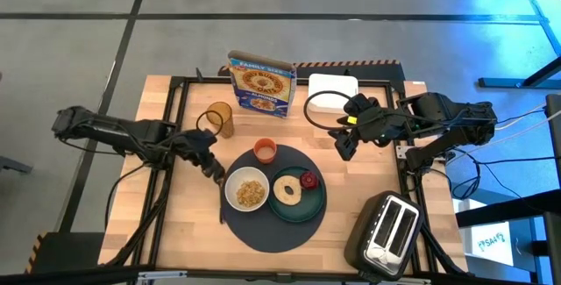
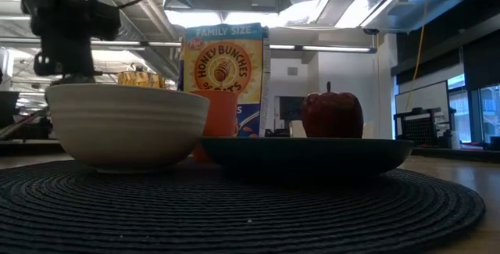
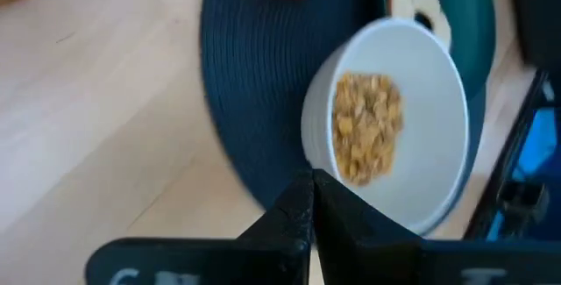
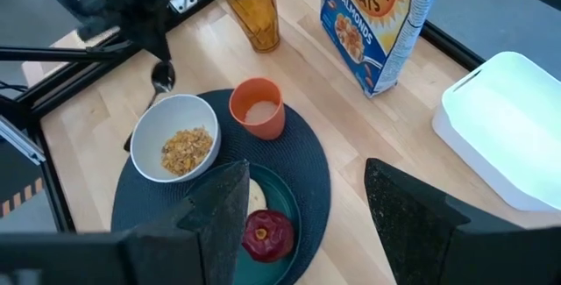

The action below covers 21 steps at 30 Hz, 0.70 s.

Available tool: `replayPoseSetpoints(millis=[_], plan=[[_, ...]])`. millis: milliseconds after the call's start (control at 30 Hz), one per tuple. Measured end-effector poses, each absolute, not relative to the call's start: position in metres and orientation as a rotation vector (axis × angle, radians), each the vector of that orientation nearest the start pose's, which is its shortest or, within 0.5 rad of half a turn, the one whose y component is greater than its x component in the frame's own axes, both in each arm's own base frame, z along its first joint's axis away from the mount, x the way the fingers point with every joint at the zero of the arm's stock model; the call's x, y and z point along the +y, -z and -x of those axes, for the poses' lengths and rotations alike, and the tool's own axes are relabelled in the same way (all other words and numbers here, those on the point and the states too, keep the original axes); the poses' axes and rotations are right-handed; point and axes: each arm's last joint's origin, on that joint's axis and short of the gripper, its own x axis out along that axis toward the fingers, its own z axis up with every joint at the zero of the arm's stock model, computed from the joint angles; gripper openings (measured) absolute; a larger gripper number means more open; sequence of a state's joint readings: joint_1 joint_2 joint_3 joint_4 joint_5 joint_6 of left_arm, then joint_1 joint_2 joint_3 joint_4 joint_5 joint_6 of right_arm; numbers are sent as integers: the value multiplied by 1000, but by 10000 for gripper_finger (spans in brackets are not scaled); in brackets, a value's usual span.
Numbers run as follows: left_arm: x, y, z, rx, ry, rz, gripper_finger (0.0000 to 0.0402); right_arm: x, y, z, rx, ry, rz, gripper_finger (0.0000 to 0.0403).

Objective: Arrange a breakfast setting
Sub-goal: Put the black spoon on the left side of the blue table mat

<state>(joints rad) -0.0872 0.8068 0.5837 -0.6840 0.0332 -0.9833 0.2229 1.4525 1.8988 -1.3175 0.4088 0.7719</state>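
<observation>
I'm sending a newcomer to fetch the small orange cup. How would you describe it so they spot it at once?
Find the round dark-grey placemat in the table's middle. The small orange cup stands on its far edge, toward the blue cereal box, beside the white bowl. It is solid orange, unlike the taller amber glass off the mat.

Round dark-grey placemat (image 1: 263, 228) lies on the wooden table (image 1: 188, 224). On it: white bowl (image 1: 246, 188) holding cereal, teal plate (image 1: 302, 204) just beside it, small orange cup (image 1: 266, 150) at the mat's far edge. Tan ring bagel (image 1: 287, 188) and small dark-red fruit (image 1: 308, 179) sit on the plate, touching. Left hand (image 1: 213, 167) hovers just beside the bowl's rim. Right hand (image 1: 344, 144) is near the white container (image 1: 333, 91), apart from the mat. Blue cereal box (image 1: 260, 83) stands upright behind; amber glass (image 1: 219, 119) beside it. Toaster (image 1: 390, 228) at the near right corner.
</observation>
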Motion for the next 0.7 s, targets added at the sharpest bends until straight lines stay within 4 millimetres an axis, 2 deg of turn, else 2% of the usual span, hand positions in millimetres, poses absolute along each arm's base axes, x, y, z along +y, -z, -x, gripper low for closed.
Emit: replayPoseSetpoints(millis=[267,467,700], plan=[[-15,-186,-156,907,-412,986,0,44,-455,-243,690,464,-476,216],[-15,-163,-158,843,-415,1064,0,44,-456,-244,673,458,-484,216],[-12,-152,-156,741,-529,1113,0,45,-455,-246,684,437,-497,216]])
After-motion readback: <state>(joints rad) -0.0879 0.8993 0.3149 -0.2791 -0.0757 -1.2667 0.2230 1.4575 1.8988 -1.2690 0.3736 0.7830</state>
